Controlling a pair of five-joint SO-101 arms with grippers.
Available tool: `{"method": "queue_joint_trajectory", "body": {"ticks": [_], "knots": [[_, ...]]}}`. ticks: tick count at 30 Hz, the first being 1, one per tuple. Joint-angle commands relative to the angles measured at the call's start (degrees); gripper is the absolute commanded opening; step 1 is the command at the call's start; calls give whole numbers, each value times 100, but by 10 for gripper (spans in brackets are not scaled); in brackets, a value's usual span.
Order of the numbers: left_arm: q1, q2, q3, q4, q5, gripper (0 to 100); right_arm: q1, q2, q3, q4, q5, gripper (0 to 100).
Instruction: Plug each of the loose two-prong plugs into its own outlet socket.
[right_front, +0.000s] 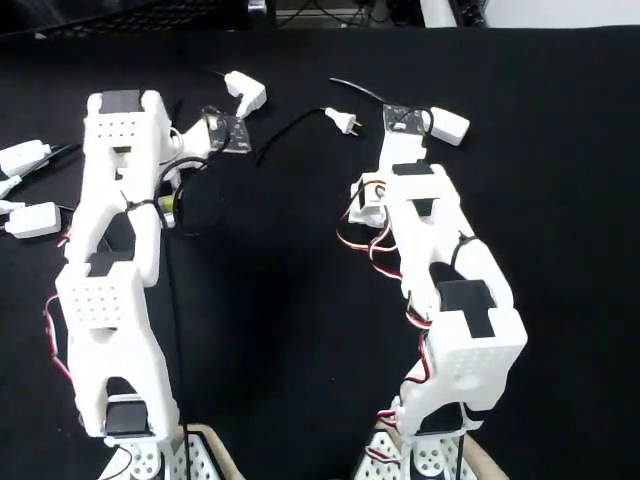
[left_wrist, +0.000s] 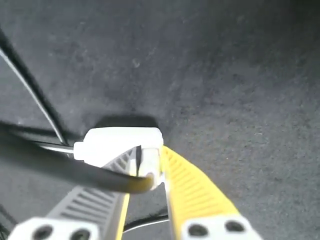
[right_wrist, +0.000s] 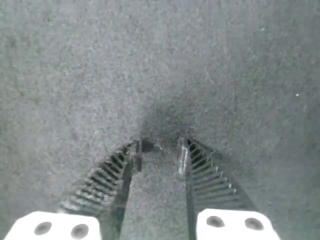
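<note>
Left wrist view | white plug clamped between left pincer tips

Arms: two, my left arm and my right arm.
Grippers: two, my left gripper and my right gripper.
White blocks: four, with white blocks at the left edge and two more along the top.
White two-prong plug: one, upper centre.
White plug: one, between my left fingers.
Small boards: two.
</note>
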Motion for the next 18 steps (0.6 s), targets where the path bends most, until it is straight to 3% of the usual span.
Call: {"method": "queue_joint_trajectory", "body": {"ticks": [1, 15, 18], "knots": [[-391, -62, -110, 18, -1020, 30, 176, -119, -13, 35, -26, 155], [-848, -9, -92, 9, -1011, 29, 158, -119, -13, 18, 0, 155], [-910, -9, -84, -26, -651, 29, 149, -119, -13, 9, 0, 155]]}}
